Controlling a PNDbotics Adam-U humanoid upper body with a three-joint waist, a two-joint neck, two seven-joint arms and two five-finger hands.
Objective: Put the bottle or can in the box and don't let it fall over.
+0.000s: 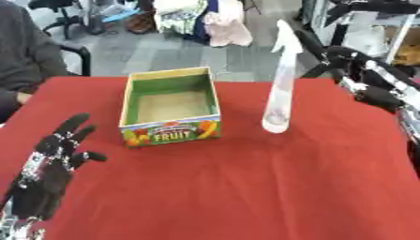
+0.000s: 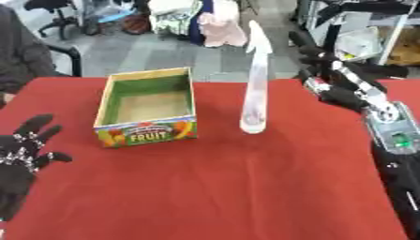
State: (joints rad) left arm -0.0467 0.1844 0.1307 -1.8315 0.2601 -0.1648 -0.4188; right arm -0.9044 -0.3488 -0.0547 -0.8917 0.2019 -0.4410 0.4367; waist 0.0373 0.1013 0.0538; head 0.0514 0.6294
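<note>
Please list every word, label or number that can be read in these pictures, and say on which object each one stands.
"FRUIT": on the front panel of the box, in large letters among fruit pictures.
A smaller line of print arches above that word; it is too blurred to read.
The spray bottle shows no readable text.
Nothing else is legible.

Grey floor (image 1: 164, 51), black office chair (image 2: 57, 11)

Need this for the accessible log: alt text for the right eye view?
A tall clear spray bottle stands upright on a red table, right of an open, empty fruit box. The right hand hovers beside the bottle, apart; the left hand hovers open at lower left.
</note>
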